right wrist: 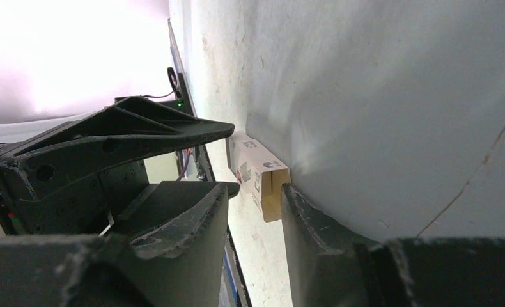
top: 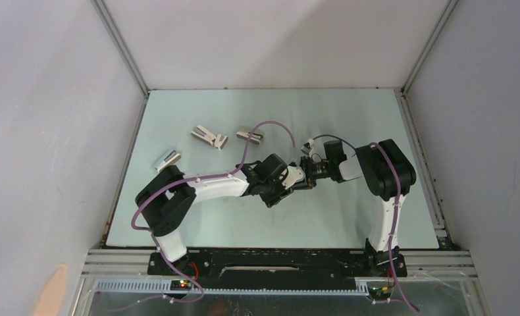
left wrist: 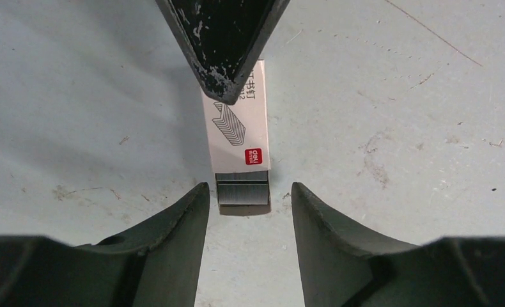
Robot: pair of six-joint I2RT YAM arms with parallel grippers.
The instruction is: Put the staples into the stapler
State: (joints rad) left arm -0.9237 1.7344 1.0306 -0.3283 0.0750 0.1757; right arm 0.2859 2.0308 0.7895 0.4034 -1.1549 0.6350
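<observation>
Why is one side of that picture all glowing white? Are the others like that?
Right wrist view: glare washes out its left side, though the staple box stays visible. Left wrist view: even light, sharp print, a soft shadow left of the box. Top view: evenly lit, no glare.

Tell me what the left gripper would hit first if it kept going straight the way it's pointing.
The staples box, open end first; it lies just ahead of the left gripper, though depth is unclear.
</observation>
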